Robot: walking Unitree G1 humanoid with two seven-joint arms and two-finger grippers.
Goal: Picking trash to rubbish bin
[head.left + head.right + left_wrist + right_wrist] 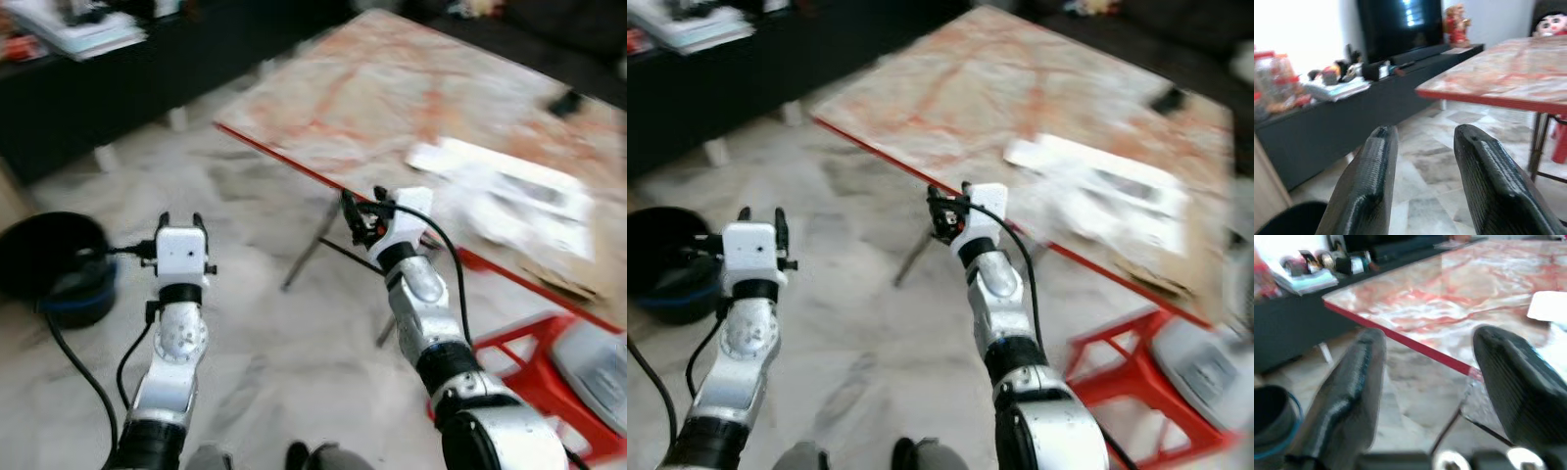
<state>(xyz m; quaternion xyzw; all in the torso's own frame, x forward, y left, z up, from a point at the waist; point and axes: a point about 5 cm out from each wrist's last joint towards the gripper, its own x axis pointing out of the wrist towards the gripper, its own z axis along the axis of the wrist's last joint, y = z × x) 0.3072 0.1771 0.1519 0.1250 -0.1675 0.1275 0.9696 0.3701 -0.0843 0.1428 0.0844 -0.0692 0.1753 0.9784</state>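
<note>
Trash, the white paper (509, 201), lies on the marble table (392, 88) ahead; your right gripper (361, 217), spread and empty, nears the table's red edge and could bump it. Left gripper (179, 223) hangs released; bin (54, 264) far left.

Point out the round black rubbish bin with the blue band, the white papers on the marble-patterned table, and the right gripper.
Round black rubbish bin with the blue band (49, 259): left eye view, dark wall.
White papers (509, 196): left eye view, middle of the sheets.
Right gripper (1427, 396): right wrist view, midway between its open fingertips.
</note>
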